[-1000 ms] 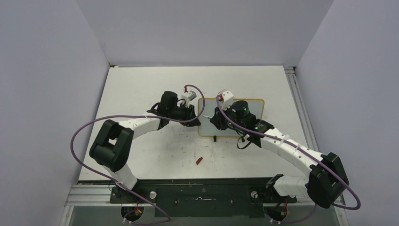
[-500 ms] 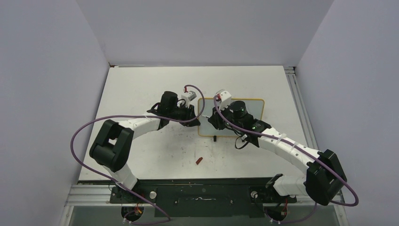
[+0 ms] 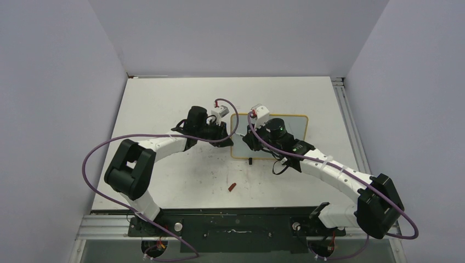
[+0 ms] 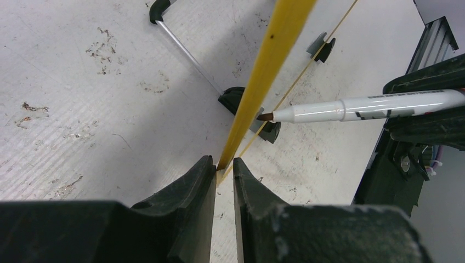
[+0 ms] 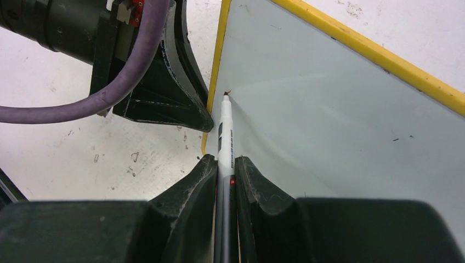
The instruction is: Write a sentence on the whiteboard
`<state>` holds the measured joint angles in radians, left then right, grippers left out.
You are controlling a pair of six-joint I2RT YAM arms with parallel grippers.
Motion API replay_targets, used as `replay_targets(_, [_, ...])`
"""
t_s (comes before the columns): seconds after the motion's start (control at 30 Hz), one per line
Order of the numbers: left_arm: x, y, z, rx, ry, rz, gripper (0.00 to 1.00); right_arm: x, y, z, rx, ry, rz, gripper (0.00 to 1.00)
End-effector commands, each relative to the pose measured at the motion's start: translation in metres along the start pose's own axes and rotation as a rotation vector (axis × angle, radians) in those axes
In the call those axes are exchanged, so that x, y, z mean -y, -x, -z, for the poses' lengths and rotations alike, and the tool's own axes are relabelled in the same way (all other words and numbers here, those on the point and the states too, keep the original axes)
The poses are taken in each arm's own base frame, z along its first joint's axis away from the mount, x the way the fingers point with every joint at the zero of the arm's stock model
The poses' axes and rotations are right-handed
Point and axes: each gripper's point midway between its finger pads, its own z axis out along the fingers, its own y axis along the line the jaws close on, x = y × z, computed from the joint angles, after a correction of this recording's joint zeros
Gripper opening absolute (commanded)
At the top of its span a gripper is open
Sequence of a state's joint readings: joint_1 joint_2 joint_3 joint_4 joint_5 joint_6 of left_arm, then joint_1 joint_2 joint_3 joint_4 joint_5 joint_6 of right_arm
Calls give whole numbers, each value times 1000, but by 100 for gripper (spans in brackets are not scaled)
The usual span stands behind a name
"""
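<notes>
The whiteboard (image 3: pixel 293 127) stands mid-table, its face (image 5: pixel 329 126) pale grey inside a yellow frame (image 4: pixel 274 49). My left gripper (image 4: pixel 222 163) is shut on the frame's left edge (image 3: pixel 232 137). At the board's left part, my right gripper (image 5: pixel 225 160) is shut on a white marker (image 5: pixel 225 131). The marker's reddish-brown tip (image 4: pixel 266 116) touches the face just inside the left frame. No sentence shows on the face I see, only a tiny reddish stroke (image 5: pixel 227 91) at the tip. My right arm hides much of the board in the top view.
A small red cap (image 3: pixel 232 187) lies on the table in front of the board. The board's black feet (image 4: pixel 324 48) stick out along its edge, one at the near side (image 3: pixel 250 161). Grey walls close in the table on three sides.
My right wrist has shifted slightly left with the marker. The left gripper's fingers have closed a little more on the frame.
</notes>
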<state>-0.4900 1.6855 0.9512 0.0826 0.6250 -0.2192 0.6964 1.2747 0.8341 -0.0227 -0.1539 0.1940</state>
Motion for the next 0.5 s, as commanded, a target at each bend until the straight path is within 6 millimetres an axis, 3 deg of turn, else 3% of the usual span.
replay_targets(0.0, [6,19,-2,31,-20,-51,16,8,34,-1,95,-61,17,5])
replay_targets(0.47, [7,17,-3,23,-17,-56,15,12,63,7,182,-99,26,5])
